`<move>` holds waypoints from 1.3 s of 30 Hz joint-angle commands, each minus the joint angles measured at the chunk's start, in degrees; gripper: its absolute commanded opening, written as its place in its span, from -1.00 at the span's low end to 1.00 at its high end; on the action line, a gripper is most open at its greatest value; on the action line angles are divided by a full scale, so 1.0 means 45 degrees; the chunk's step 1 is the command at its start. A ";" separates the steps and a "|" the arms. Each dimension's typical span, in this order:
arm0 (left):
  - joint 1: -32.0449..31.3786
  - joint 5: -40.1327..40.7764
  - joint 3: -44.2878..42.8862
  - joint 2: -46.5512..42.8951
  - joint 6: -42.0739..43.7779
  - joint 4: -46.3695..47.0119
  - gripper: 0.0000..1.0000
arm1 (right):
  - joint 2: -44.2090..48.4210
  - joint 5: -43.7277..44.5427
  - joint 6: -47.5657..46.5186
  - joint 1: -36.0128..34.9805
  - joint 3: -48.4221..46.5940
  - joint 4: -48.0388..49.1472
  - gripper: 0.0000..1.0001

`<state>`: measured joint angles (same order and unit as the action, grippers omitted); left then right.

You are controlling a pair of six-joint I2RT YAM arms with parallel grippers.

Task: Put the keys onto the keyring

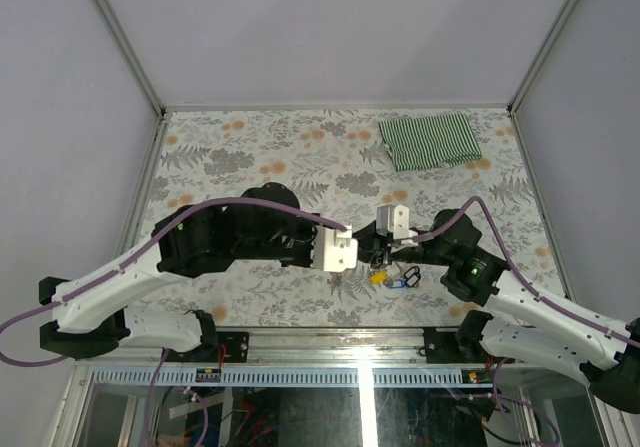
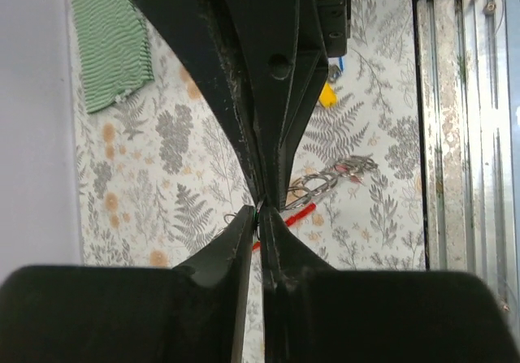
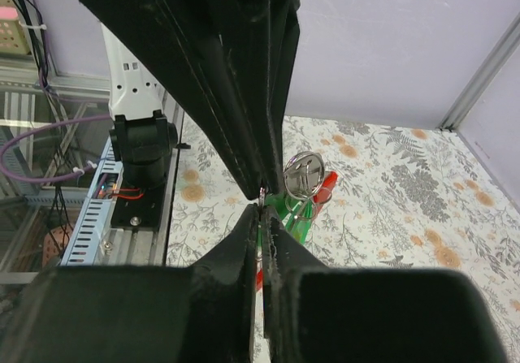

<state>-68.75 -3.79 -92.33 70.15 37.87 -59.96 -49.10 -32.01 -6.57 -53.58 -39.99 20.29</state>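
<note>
Step in hand: threading a key.
- Left gripper (image 2: 260, 217): pinched together, keyring (image 2: 301, 210) touching its tips.
- Right gripper (image 3: 262, 205): together, green key (image 3: 291, 218) just beyond. Hold unclear.
- Yellow key (image 2: 327, 95): farther off.

Next move calls for fine alignment.

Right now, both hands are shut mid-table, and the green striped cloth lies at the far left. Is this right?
Not fully. The green striped cloth lies at the far right of the table, not the far left; the top external view shows it. The left hand and right hand are indeed shut mid-table.
</note>
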 commanded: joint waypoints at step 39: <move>-0.0018 -0.2913 0.7198 -0.6126 -0.4776 1.1841 -0.51 | 0.0655 -0.2100 0.3774 -0.0105 -0.0430 0.6115 -1.00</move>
<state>-68.75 -16.45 -60.12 42.63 17.34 -10.24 -47.29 -40.36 9.78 -53.63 -39.44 41.89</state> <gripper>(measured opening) 0.240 0.011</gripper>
